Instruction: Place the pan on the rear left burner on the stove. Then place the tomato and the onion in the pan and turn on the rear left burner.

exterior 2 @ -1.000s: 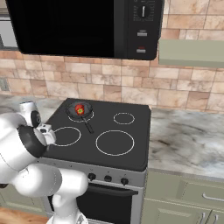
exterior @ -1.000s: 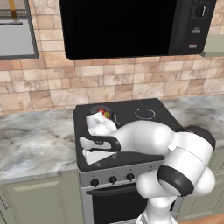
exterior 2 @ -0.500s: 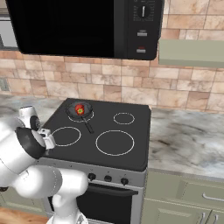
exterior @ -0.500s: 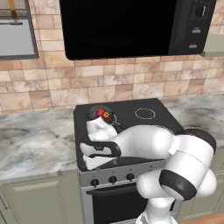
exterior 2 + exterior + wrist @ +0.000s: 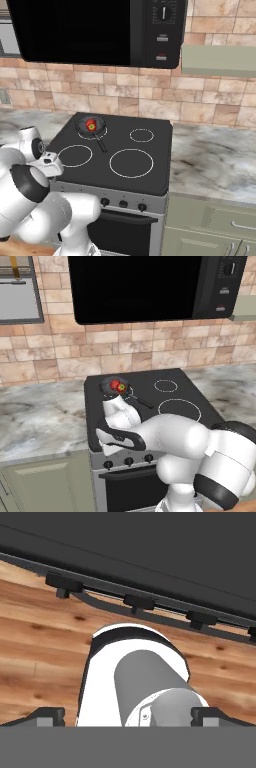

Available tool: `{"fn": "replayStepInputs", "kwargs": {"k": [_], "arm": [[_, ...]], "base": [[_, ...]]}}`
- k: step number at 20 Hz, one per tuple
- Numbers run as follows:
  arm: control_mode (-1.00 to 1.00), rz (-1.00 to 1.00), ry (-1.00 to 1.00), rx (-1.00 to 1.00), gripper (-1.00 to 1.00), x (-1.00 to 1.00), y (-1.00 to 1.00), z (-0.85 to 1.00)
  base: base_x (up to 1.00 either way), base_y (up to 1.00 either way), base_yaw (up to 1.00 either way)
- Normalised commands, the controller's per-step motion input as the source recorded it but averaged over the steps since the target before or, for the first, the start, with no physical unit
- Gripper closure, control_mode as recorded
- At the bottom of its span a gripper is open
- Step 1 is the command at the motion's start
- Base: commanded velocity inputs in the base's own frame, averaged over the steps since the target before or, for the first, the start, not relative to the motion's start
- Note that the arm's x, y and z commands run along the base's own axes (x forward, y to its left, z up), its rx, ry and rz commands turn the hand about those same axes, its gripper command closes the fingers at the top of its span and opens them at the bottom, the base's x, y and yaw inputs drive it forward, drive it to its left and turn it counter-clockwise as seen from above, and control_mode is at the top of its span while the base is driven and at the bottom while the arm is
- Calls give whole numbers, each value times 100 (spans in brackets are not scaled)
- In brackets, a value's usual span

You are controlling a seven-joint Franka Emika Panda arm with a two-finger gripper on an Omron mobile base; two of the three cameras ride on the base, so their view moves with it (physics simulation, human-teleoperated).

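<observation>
The pan is sitting on the rear left burner of the stove, at the back left corner of the black cooktop. Its thin black handle is pointing away from the wall, running diagonally toward the middle of the cooktop and ending between the rings, so the pan's long axis is lying rear-left to front-right in both base views. In the right base view the handle is reaching down past the burner ring toward the large front ring.

Inside the pan a shiny red tomato with a green cap is resting near the centre; in the right base view the same tomato is showing red with a touch of yellow-green. A second red ball is lying beside it.

The arm is folding low over the stove's front left edge, just above the black knobs on the silver panel. The tool is pointing downward past the stove front toward the wooden floor. Its two dark fingertips are standing far apart at the bottom corners of the hand view, wide and holding nothing. The marbled counter is flanking the stove on both sides.
</observation>
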Motion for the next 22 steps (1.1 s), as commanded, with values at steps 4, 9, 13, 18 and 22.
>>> {"fn": "replayStepInputs", "kwargs": {"k": [4, 9, 13, 18, 22], "arm": [[-100, -5, 0, 0, -100, 1, -23, -18], [-100, -1, 0, 0, -100, 3, -4, -19], [-100, 0, 0, 2, -100, 24, 0, -23], [-100, 0, 0, 3, -100, 30, 0, -27], [-100, 0, 0, 3, -100, 18, 0, -24]], "base": [[0, 0, 0], [0, 0, 0], [0, 0, 0], [0, 0, 0], [0, 0, 0]]}}
